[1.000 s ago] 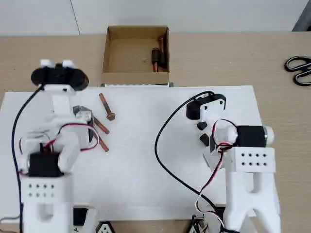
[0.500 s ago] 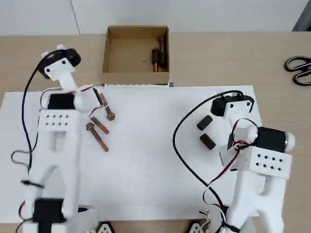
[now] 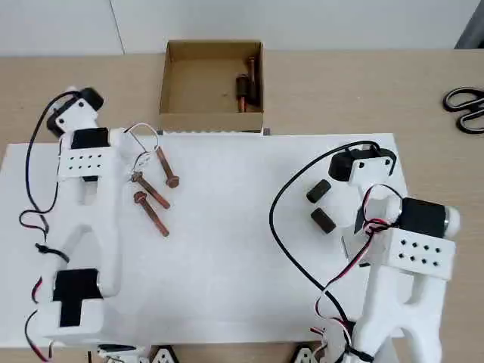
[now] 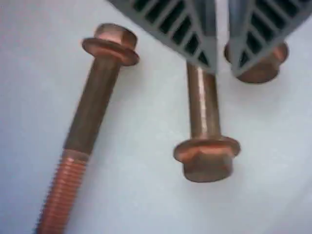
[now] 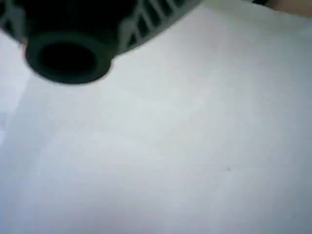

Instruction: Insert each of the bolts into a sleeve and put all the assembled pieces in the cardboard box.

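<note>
Near right, two black sleeves (image 3: pixel 324 220) lie unfilled on the bench's (image 3: pixel 340 91) white sheet (image 3: pixel 227 265) by the right gripper (image 5: pixel 146 19), whose grip I cannot tell. At left, three loose bolts (image 3: pixel 151 214) lie under the left gripper (image 4: pixel 223 61), its fingers (image 4: pixel 185 29) nearly closed on nothing. Assembled pieces (image 3: pixel 245 85) already lie in the far cardboard box (image 3: pixel 175 76), so I judge much remains.

Tan tabletop (image 3: pixel 340 91) — white wall (image 3: pixel 302 23)
</note>
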Robot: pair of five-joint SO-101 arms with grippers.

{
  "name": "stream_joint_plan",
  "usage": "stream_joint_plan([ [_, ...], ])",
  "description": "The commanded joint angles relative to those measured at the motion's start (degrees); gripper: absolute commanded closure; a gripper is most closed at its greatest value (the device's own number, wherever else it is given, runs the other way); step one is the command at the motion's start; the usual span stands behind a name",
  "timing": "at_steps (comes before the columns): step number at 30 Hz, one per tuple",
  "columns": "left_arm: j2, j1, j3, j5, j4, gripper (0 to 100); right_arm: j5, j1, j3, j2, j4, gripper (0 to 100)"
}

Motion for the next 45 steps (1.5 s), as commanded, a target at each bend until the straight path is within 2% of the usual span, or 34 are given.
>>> stream_joint_plan([
  [1, 0.44, -0.79, -2.42, 0.26, 0.18, 99, -0.62, 0.57, -0.18, -1.36, -0.04, 99.5],
  [8, 0.97, 0.53, -2.95, 0.26, 0.0, 88, -0.62, 0.4, -0.18, -1.27, -0.04, 99.5],
  [15, 4.48, 0.62, -3.3, 0.26, -3.96, 88, -0.62, 0.4, -0.18, -1.27, -0.04, 99.5],
  [23, 12.22, 0.44, -8.22, 0.26, -3.52, 88, -0.62, 0.48, -0.18, -1.27, -0.04, 99.5],
  [37, 16.0, 2.2, -8.31, 0.35, -0.44, 88, -0.62, 0.48, -0.18, -1.01, -0.13, 99.5],
  [40, 16.0, 2.73, -8.31, 0.35, -0.62, 91, -0.62, 0.4, -0.18, -0.92, -0.13, 99.5],
  [43, 16.09, 2.9, -8.31, 0.35, -0.7, 100, -0.62, 0.4, -0.18, -0.92, -0.13, 99.5],
  [45, 16.09, 2.9, -8.31, 0.35, -0.7, 99, -0.62, 0.4, -0.18, -0.92, -0.13, 99.5],
])
